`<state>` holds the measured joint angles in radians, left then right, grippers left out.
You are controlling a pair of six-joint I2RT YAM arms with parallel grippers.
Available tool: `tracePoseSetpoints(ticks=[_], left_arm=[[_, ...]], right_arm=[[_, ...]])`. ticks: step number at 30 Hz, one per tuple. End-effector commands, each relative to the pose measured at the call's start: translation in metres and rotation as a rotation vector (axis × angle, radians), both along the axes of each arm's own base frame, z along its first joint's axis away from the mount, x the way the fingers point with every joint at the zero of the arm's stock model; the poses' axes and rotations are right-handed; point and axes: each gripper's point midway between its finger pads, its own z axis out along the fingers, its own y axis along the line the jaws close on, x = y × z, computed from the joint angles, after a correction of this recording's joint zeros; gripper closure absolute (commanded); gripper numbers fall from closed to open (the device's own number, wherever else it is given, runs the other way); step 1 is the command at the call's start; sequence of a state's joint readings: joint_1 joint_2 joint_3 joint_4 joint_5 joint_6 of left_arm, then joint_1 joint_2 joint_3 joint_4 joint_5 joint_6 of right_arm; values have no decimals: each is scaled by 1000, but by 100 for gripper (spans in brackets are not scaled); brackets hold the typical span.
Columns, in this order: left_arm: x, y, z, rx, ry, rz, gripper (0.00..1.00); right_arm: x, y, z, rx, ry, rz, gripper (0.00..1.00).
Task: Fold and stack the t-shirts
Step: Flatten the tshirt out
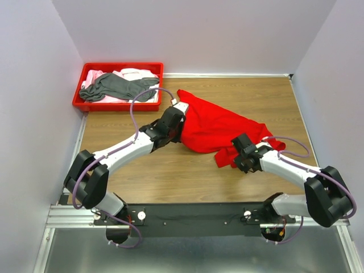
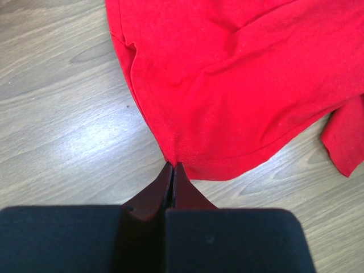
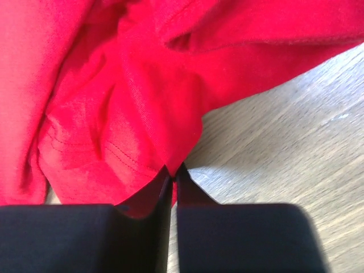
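Status: red t-shirt (image 1: pixel 219 128) is out on the desk (image 1: pixel 170 176), centre-right, crumpled, not flat. It runs from a peak near the red tray (image 1: pixel 116 106) down to the right, with a loose flap hanging off the near edge.

Left jaws: pressed together, pinching the red t-shirt (image 2: pixel 239 85) right at its hemmed edge. In the left wrist view the fingertips (image 2: pixel 158 190) meet at the lowest point of the cloth, with no gap visible between them. Cloth fans up and away from the pinch. Bare desk (image 2: pixel 57 114) is on the left, and a separate red flap lies at the right frame edge (sleeve or corner, can't tell).

Right jaws: also pressed together, nipping a folded point of the red t-shirt (image 3: pixel 114 85). A double-stitched hem sits bunched just left of the fingertips (image 3: pixel 192 196), and the desk (image 3: pixel 284 142) shows to the right.

In the top view the left arm comes in on the shirt's left edge and the right arm on its near-right part, so the two grips are well apart with the bulk of the shirt between them.

The tray sits at the far-left corner of the desk. In it a dark grey t-shirt (image 1: pixel 116 86) lies loose on top of pale pink/white t-shirts (image 1: pixel 136 73), none folded.
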<state>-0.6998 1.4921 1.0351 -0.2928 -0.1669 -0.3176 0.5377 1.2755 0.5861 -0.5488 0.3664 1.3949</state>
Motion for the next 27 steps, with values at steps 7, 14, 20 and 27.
tracePoseSetpoints(ticks=[7, 14, 20, 27], left_arm=[[34, 25, 31, -73, -55, 81, 100], [105, 68, 95, -118, -148, 199, 100], [141, 95, 215, -194, -347, 311, 100], [90, 138, 397, -313, -712, 406, 100]], right_arm=[[36, -22, 63, -165, -181, 17, 99], [107, -74, 173, -363, -382, -5, 99], [165, -118, 323, -479, -658, 10, 99], [153, -142, 501, -696, -941, 6, 99]])
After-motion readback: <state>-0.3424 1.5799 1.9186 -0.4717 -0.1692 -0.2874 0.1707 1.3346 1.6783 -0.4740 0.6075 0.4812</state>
